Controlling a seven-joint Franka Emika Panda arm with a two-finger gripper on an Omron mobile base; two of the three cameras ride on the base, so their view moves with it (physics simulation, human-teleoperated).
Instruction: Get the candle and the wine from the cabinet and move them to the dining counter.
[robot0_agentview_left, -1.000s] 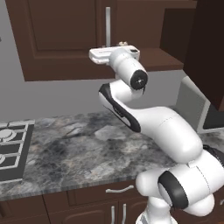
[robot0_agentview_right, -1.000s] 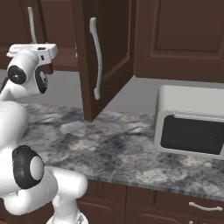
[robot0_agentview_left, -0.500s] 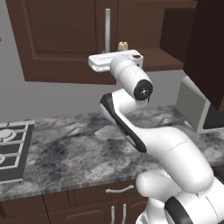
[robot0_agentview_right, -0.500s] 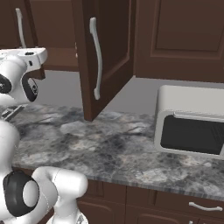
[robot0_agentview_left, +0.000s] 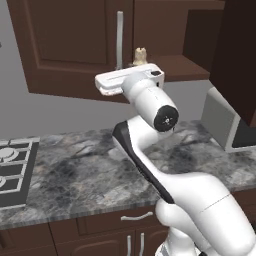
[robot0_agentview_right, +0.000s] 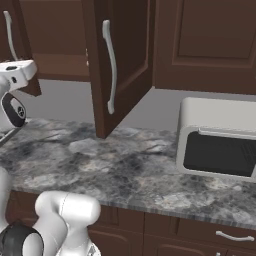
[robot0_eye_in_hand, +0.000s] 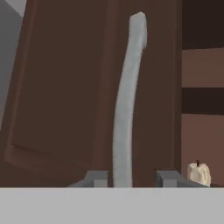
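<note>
At the far left of the left base view a black stove grate (robot0_agentview_left: 11, 172) is cut off by the frame edge, sitting in the grey-black marbled stone worktop (robot0_agentview_left: 80, 175). Above it hangs the dark brown wooden wall cabinet (robot0_agentview_left: 70, 45) with its panelled left door partly open and a long vertical silver bar handle (robot0_agentview_left: 119, 40) at that door's right edge. The white arm reaches up to this spot, and its flat white hand hides the handle's lower end.

In the hand view the two-finger gripper (robot0_eye_in_hand: 130, 178) has its dark tips standing apart, one on each side of the foot of the silver handle, with small gaps showing between tips and bar. Whether either tip touches the bar I cannot tell, since the tips are cut off low in that picture.

Just right of the handle, on the cabinet's lower shelf, sits the small squat cream-beige lumpy candle (robot0_agentview_left: 140, 56); its lower part is hidden behind the hand. The hand view shows it too, low at the right with a dark wick on top.

Further right, the cabinet's right door (robot0_agentview_right: 120, 60) swings open toward the room, its own silver handle facing out. Past it a white microwave with a dark window (robot0_agentview_right: 217, 145) stands on the worktop, partly cut off at the right edge.
</note>
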